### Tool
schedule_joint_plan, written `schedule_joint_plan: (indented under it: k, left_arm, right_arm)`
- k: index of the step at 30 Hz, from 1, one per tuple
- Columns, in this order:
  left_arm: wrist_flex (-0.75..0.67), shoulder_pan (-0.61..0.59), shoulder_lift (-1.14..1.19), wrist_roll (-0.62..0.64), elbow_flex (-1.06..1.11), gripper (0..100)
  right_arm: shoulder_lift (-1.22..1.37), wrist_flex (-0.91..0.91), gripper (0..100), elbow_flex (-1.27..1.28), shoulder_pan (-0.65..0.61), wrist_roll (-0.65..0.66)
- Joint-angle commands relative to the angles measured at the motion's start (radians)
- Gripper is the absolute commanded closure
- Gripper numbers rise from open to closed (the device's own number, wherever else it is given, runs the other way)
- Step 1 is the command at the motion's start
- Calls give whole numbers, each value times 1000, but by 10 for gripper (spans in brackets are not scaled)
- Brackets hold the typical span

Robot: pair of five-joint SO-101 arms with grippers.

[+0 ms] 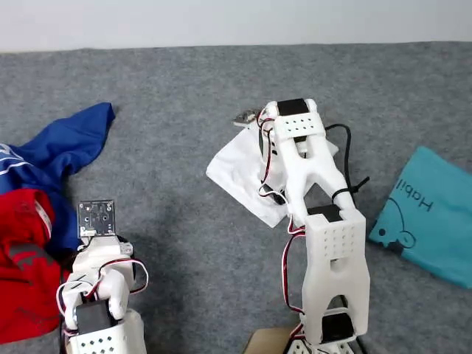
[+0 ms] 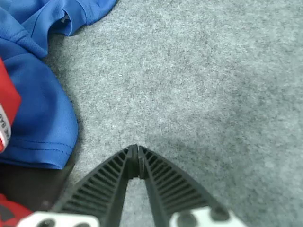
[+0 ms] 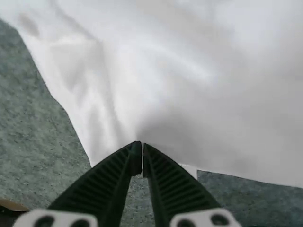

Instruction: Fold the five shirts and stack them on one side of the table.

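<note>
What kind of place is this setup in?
Probably a robotics lab or hobby workbench. The white left arm and right arm stand at a table covered in grey felt-like fabric, with a white shirt, blue shirt, red shirt and teal shirt lying about.

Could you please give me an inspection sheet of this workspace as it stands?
Surface: grey fuzzy table.
Job's things: blue shirt and red shirt crumpled at left; white shirt centre; teal shirt flat at right.
Clutter: tan corner at near edge.
Claws: left claw shut over bare table beside blue shirt; right claw shut, empty, just over white shirt.
Cables: red-white wires on right arm; black cable beside it.
Surroundings: pale wall beyond table.
</note>
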Motion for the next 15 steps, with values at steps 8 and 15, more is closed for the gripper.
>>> schedule_joint_plan:
  k: [8,15]
  left_arm:
    - [6,-5,-3,9,-4,994]
    - [6,-5,-3,9,-4,994]
  right_arm:
    - [-7,41,989,69,-1,12]
    - [-31,41,989,55,-5,35]
